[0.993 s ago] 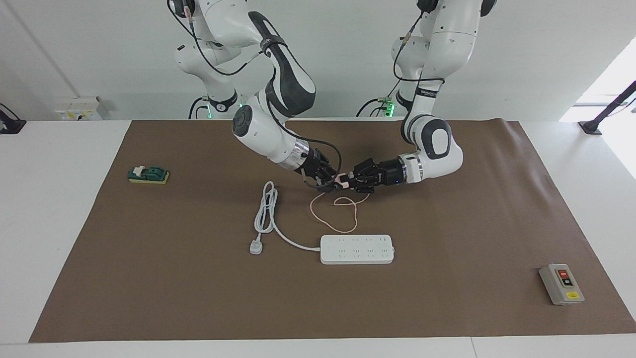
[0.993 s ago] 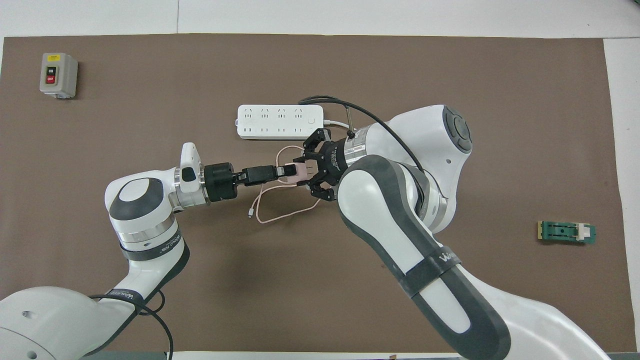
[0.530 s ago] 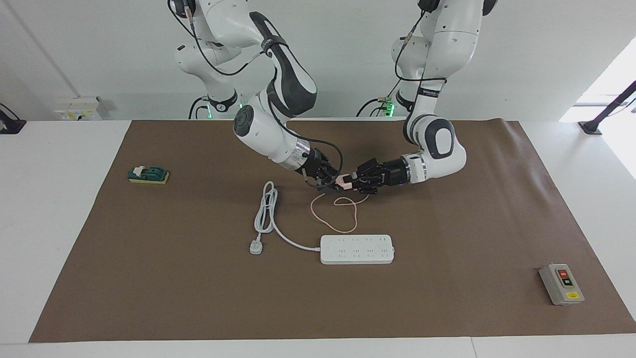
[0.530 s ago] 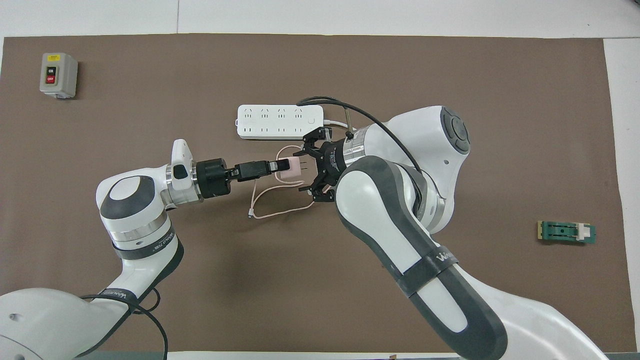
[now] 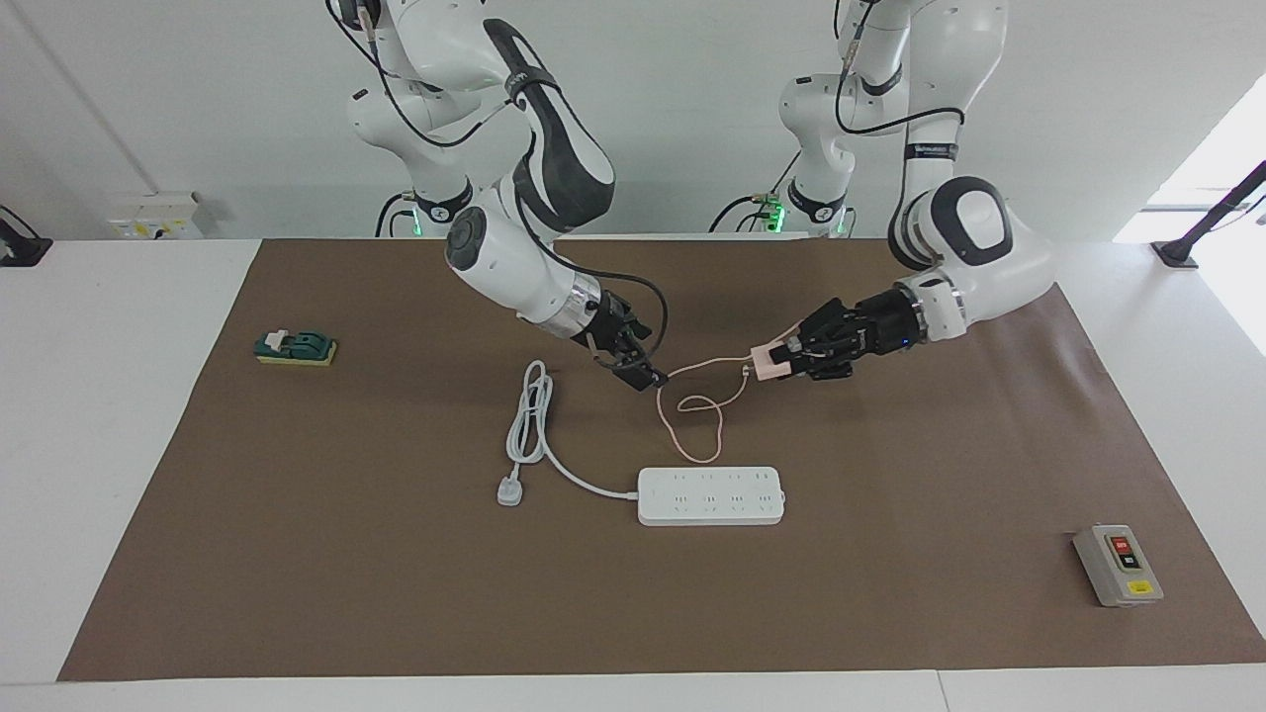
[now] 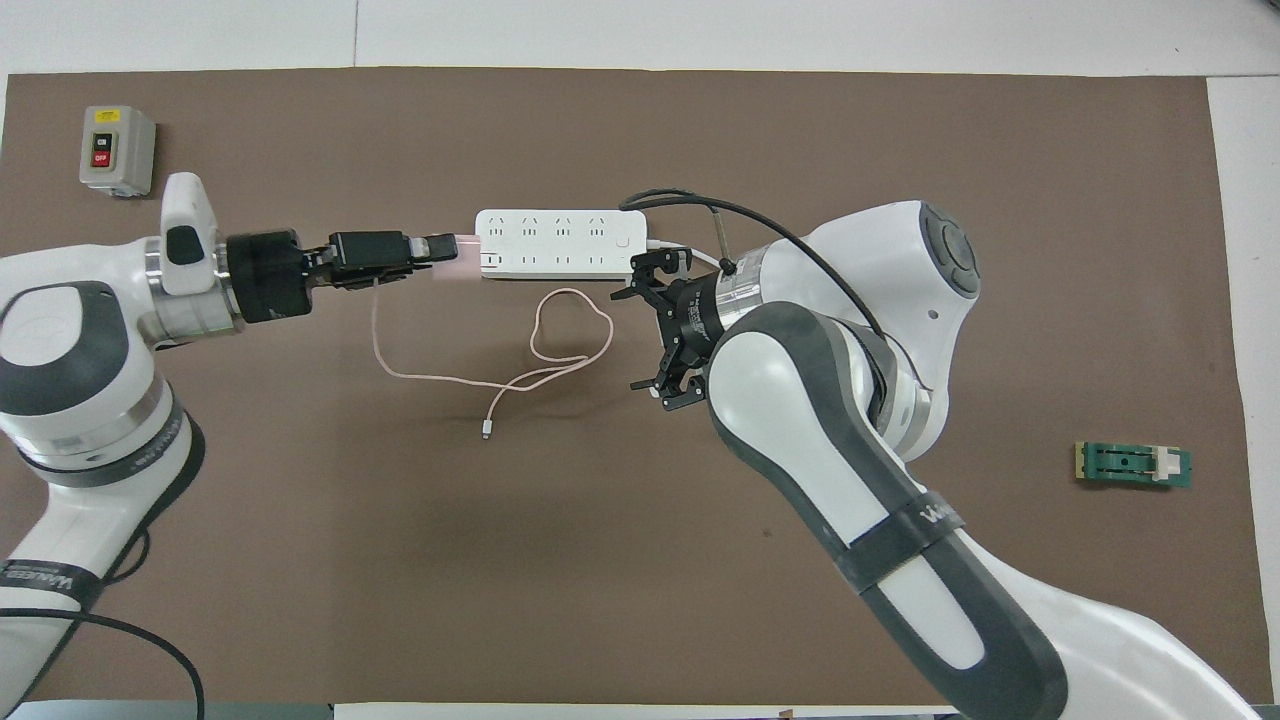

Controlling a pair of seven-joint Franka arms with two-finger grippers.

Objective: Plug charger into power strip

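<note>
My left gripper (image 5: 786,354) (image 6: 438,250) is shut on the small pink charger (image 5: 767,362) (image 6: 462,252) and holds it in the air over the brown mat. The charger's thin pink cable (image 5: 695,420) (image 6: 545,350) hangs down and loops on the mat, and its loose end lies flat there. My right gripper (image 5: 643,374) (image 6: 640,335) hovers open over the mat beside the cable loop, with nothing between its fingers. The white power strip (image 5: 710,495) (image 6: 560,243) lies flat, farther from the robots than both grippers.
The strip's thick white cord (image 5: 529,415) coils toward the right arm's end and stops at a white plug (image 5: 509,491). A grey button box (image 5: 1118,566) (image 6: 117,150) sits at the left arm's end. At the right arm's end lies a green block (image 5: 295,347) (image 6: 1133,465).
Both grippers were on the charger. The right gripper has opened and let go. The left arm has swung toward its own end of the table with the charger, and the cable trails after it.
</note>
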